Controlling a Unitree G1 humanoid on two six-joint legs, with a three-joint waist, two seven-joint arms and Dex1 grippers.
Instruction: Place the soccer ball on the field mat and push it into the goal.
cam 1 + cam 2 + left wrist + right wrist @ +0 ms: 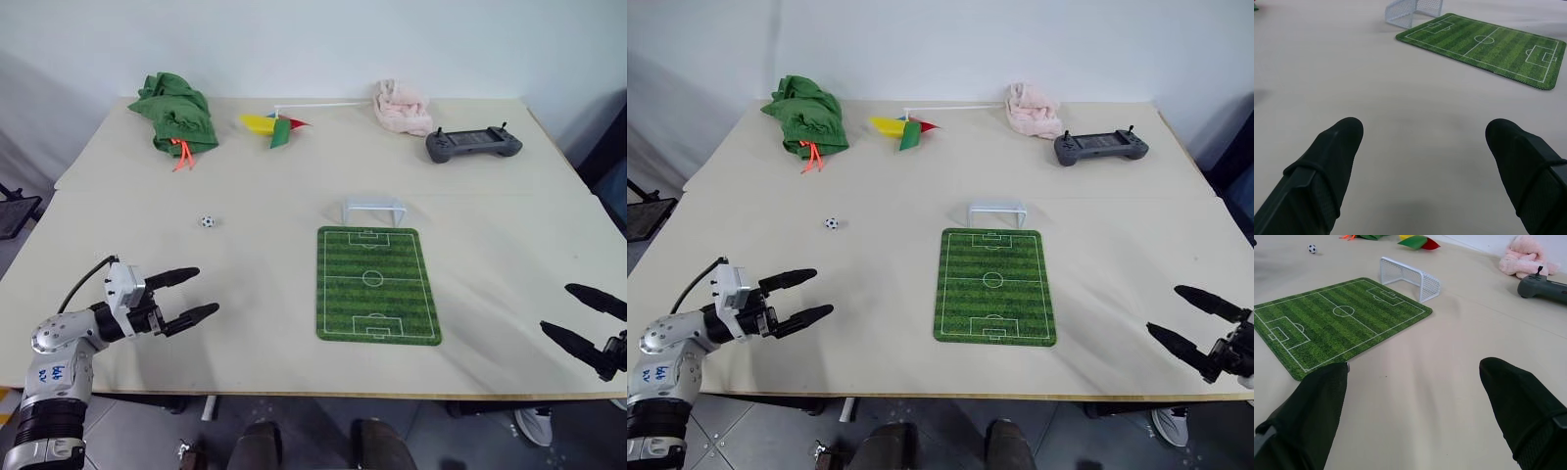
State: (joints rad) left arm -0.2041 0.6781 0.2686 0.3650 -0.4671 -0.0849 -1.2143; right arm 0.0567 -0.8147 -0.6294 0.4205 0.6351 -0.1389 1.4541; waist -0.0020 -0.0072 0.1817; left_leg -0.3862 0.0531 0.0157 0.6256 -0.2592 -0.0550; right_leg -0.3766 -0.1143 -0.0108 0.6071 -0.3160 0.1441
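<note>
Soccer ball point(207, 221) on beige table point(265, 294) (off field mat point(377, 284)), white wall point(392, 39) behind

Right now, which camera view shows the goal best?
The right wrist view: the goal is near, with its netting and frame plain at the field mat's far end. The head views show it small from above; the left wrist view catches its frame and netting at the picture's edge.

A robot test room or lab: a wide beige table point(294, 323) against a bare white wall point(343, 44), with a controller point(473, 145) among toys
</note>
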